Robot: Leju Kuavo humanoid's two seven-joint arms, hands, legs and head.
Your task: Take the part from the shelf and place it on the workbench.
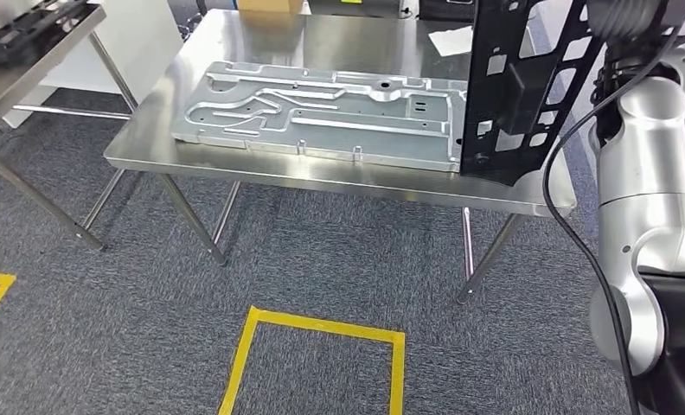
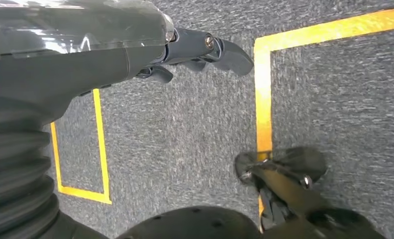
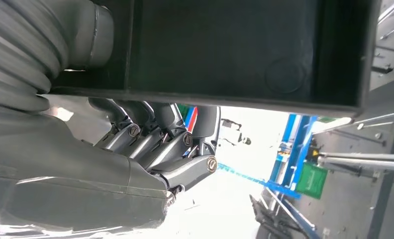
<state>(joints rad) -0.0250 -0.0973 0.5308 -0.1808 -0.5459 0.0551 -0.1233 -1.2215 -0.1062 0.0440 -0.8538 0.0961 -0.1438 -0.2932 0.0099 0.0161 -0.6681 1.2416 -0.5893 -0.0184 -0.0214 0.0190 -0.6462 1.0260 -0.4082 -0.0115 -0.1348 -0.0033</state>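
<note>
A black perforated frame part [image 1: 516, 95] stands upright over the right end of the steel workbench [image 1: 322, 177]. Its lower edge is down at the bench surface; I cannot tell whether it touches. My right hand [image 1: 637, 22] grips the part from the top right. In the right wrist view the fingers [image 3: 155, 144] curl around the part's black edge [image 3: 225, 50]. My left hand [image 2: 200, 50] hangs over the grey carpet, its fingers loosely extended and holding nothing.
A large silver machined plate [image 1: 322, 108] lies flat across the bench, its right end beside the black part. At the far left a second steel table [image 1: 28, 78] carries a black part [image 1: 28, 30]. A cardboard box [image 1: 270, 7] sits at the bench's back. Yellow tape squares [image 1: 322, 328] mark the carpet.
</note>
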